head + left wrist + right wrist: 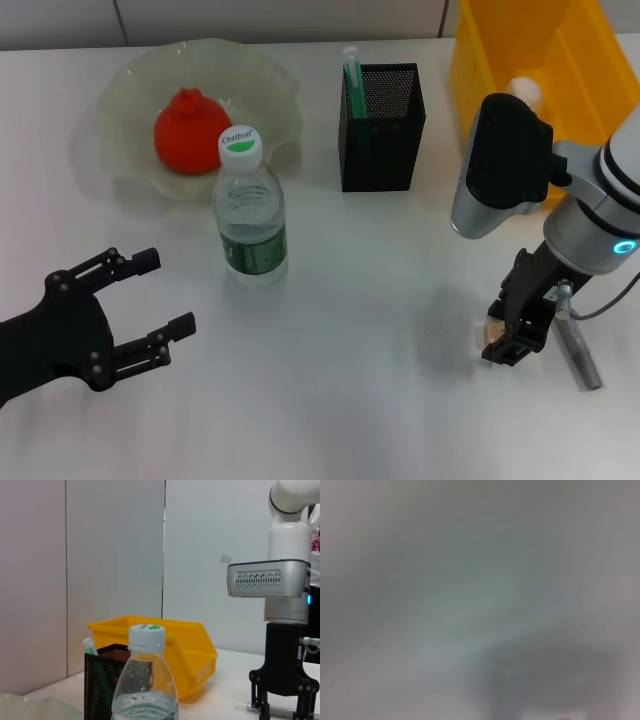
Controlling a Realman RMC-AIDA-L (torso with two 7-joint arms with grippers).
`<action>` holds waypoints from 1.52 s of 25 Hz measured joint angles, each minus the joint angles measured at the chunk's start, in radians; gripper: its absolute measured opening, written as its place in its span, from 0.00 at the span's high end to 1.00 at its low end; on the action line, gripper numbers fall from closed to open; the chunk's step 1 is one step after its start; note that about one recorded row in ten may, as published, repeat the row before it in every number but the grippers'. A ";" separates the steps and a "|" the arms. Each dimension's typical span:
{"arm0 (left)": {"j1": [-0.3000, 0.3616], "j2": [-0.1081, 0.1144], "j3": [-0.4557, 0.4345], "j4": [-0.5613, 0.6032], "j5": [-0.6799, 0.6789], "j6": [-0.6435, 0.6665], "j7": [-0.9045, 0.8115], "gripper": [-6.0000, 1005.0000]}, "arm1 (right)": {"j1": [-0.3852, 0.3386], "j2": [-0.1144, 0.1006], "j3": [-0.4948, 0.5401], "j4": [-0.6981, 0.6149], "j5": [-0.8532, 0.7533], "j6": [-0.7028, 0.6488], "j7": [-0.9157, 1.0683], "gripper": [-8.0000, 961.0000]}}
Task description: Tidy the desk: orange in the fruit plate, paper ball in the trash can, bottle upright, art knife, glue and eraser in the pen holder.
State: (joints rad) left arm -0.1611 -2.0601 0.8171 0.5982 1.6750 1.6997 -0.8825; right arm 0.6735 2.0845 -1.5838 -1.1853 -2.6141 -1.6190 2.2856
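The orange (185, 130) lies in the translucent fruit plate (120, 95). The bottle (250, 215) stands upright in front of the plate and also shows in the left wrist view (145, 680). The black mesh pen holder (380, 130) holds a green-and-white glue stick (352, 75). A paper ball (525, 92) lies in the yellow bin (500, 40). My right gripper (515, 335) is down at the table, its fingers apart, right beside the small beige eraser (492, 328). The grey art knife (578, 352) lies just to its right. My left gripper (150, 300) is open and empty at the front left.
The right arm's grey wrist housing (505, 170) hangs above the eraser spot. In the left wrist view the right gripper (280, 707) stands on the table with the knife (275, 711) behind it. The right wrist view shows only blur.
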 joint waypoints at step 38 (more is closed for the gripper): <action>-0.020 -0.001 0.004 0.000 0.057 0.012 -0.024 0.20 | 0.174 -0.006 0.390 0.171 0.234 0.491 -0.017 0.73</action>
State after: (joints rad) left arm -0.1810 -2.0612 0.8207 0.5982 1.7319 1.7120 -0.9066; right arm 0.8476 2.0786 -1.1937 -1.0145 -2.3804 -1.1281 2.2687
